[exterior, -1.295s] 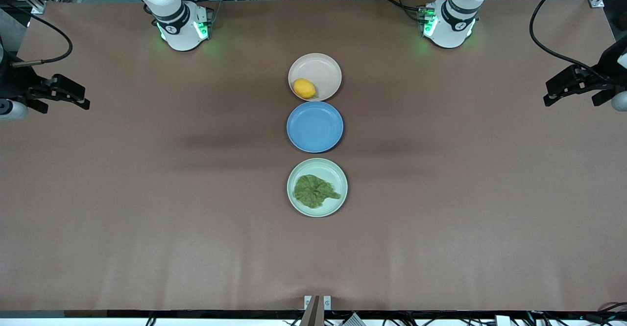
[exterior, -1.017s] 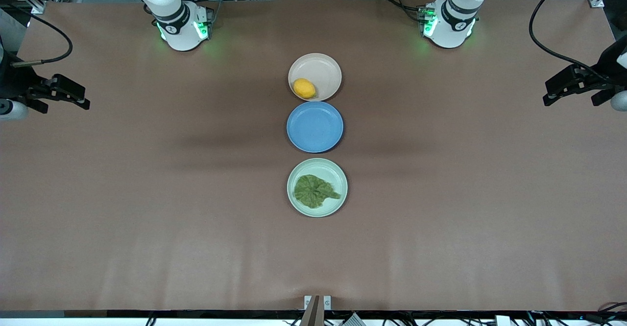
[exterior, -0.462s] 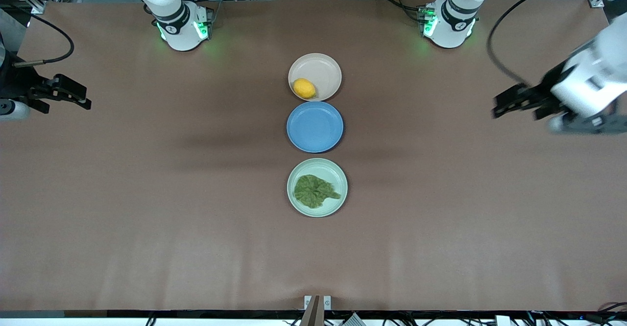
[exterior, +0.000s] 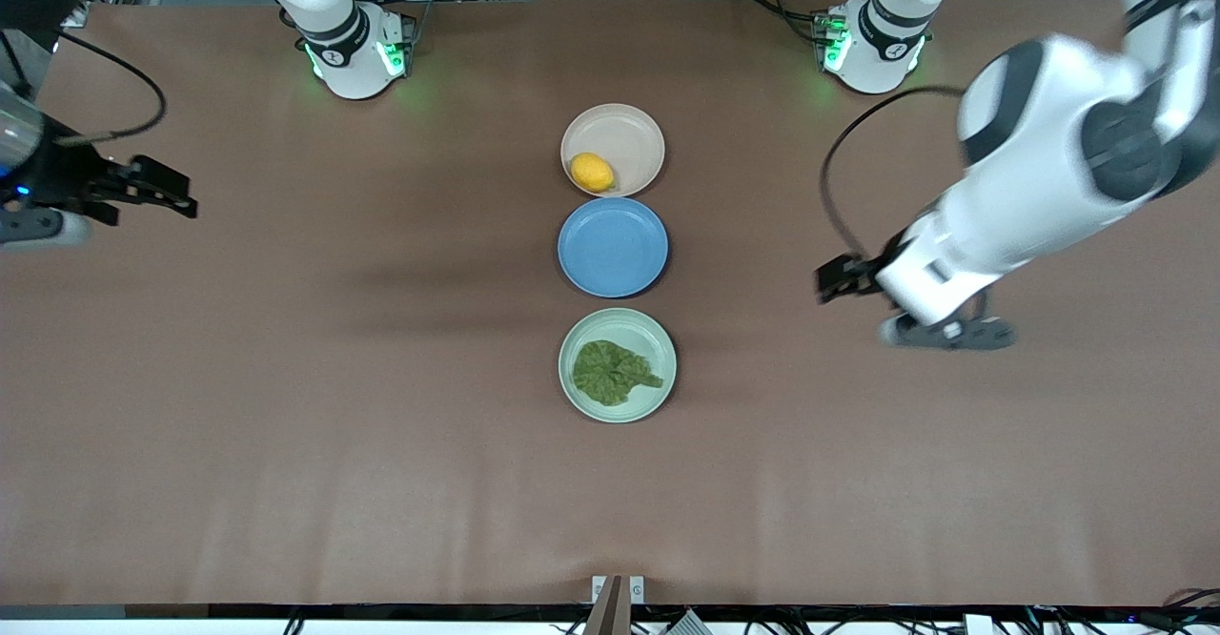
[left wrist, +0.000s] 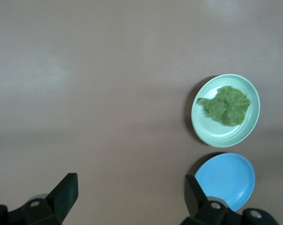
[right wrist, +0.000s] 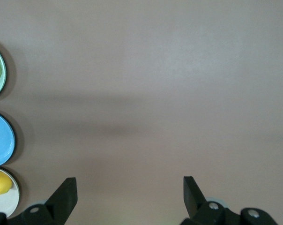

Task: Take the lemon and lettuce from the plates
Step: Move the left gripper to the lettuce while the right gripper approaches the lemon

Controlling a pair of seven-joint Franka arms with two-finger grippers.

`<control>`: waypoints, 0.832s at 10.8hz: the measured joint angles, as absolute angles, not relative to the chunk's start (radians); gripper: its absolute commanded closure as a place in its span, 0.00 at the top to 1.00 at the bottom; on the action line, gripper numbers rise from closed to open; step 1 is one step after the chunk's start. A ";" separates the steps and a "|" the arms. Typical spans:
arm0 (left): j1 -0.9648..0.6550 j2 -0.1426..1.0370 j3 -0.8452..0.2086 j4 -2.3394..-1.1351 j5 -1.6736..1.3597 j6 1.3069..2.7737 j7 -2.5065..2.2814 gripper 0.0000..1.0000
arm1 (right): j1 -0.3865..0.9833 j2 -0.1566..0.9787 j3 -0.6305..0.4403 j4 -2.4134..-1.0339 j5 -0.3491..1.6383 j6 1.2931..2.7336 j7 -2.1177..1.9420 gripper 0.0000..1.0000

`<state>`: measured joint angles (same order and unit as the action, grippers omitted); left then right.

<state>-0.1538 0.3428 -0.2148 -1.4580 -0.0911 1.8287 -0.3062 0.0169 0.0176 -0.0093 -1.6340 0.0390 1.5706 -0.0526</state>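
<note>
- Left gripper [exterior: 831,282], at centre right of the front view, up over bare table [exterior: 286,425] toward the left arm's end, well apart from the plates; fingers [left wrist: 62,197] spread wide in the left wrist view, nothing between them.
- Right gripper [exterior: 176,198], at the left edge of the front view, over bare table at the right arm's end; fingers [right wrist: 64,197] spread wide in the right wrist view, holding nothing.
- Three plates in a column down the middle of the front view, none touched by either gripper.
- Beige plate [exterior: 613,150] uppermost, farthest from the front camera of the three.
- Lemon [exterior: 592,173] lying in the beige plate's lower-left part, against the rim; long axis running from upper left to lower right in the front view. Seen also at the lower left corner of the right wrist view [right wrist: 0,183].
- Blue plate [exterior: 613,247] in the middle, just beside the beige plate, nothing on it.
- Mint green plate [exterior: 658,339] lowest, nearest the front camera, near the blue plate but apart from it.
- Lettuce [exterior: 613,373] lying flat in the mint green plate, a broad crinkled body toward the plate's left side and a narrow tip pointing right toward the left arm's end; long axis roughly level across the frame. Seen also at right of centre in the left wrist view [left wrist: 226,105].
</note>
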 measured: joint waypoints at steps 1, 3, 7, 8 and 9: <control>-0.194 0.390 -0.215 -1.459 -0.057 1.892 -0.340 1.00 | 0.041 0.026 -0.008 -1.655 0.039 1.579 -0.009 1.00; -0.264 0.466 -0.216 -1.458 0.004 1.984 -0.372 1.00 | 0.101 0.039 -0.007 -1.697 0.039 1.588 0.057 1.00; -0.356 0.620 -0.215 -1.460 0.017 2.174 -0.393 1.00 | 0.209 0.085 -0.002 -1.746 0.069 1.591 0.176 1.00; -0.361 0.660 -0.215 -1.459 0.018 2.250 -0.393 0.98 | 0.230 0.098 -0.001 -1.761 0.096 1.594 0.201 1.00; -0.370 0.698 -0.215 -1.459 0.018 2.327 -0.389 0.99 | 0.243 0.104 -0.001 -1.792 0.142 1.608 0.247 1.00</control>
<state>-0.3701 0.6981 -0.2148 -1.4585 0.0180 2.3269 -0.3887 0.2426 0.1042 -0.0009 -1.7921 0.1417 1.6082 0.2468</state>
